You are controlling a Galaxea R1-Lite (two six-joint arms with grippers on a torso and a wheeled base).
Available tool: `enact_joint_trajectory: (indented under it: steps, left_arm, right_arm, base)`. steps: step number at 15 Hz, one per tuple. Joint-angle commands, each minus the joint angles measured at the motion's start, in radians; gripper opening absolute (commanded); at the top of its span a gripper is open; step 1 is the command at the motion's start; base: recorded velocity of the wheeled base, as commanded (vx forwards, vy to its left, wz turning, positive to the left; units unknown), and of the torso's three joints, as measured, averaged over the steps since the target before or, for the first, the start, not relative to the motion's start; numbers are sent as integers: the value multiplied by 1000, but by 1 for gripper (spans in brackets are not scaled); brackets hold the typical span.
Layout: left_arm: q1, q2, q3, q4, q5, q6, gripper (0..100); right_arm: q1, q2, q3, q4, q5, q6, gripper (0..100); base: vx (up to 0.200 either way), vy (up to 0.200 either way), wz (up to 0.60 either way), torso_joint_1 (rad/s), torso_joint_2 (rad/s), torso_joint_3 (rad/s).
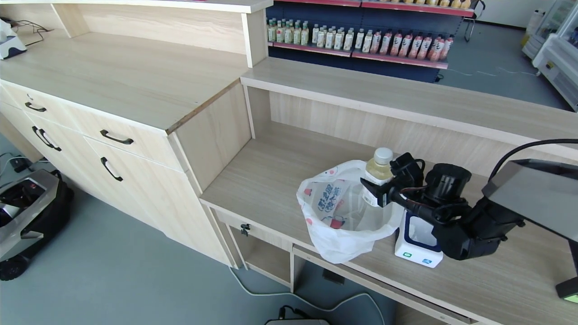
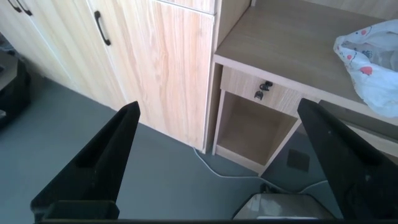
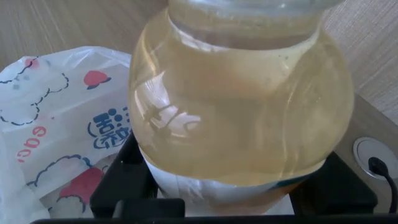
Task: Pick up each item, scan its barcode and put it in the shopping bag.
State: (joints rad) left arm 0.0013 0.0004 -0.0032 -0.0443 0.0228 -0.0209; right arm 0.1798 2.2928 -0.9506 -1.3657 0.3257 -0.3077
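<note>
Bottle (image 3: 242, 106), lower right of centre in the head view, clamped in our right gripper (image 1: 384, 189) above the shopping bag (image 1: 334, 216), near its rim. If released here, we judge it could topple outside. Left gripper (image 2: 219, 106) spread wide, empty.

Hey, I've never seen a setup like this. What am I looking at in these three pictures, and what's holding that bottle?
This is a two-armed robot at a shop counter. The wide picture comes from a camera on its head; the other two from its wrists. Its right gripper, the black claw, is shut on a bottle of pale drink at the mouth of the white shopping bag; the right wrist camera sees it close up. Beside the bag stands a white and blue box, probably the scanner. The left gripper is open, above the floor.
</note>
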Motion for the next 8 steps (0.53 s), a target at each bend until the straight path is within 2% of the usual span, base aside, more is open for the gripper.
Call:
enact_joint_trajectory:
  steps: [1, 8]
  left_arm:
    - [0, 0, 0, 0, 0, -1, 100]
    - [0, 0, 0, 0, 0, -1, 100]
  right_arm:
    - [-5, 43, -39, 1, 1, 2, 0]
    - [3, 99, -96, 5, 1, 10, 0]
  base:
    - [0, 0, 0, 0, 0, 0]
    - [0, 0, 0, 0, 0, 0]
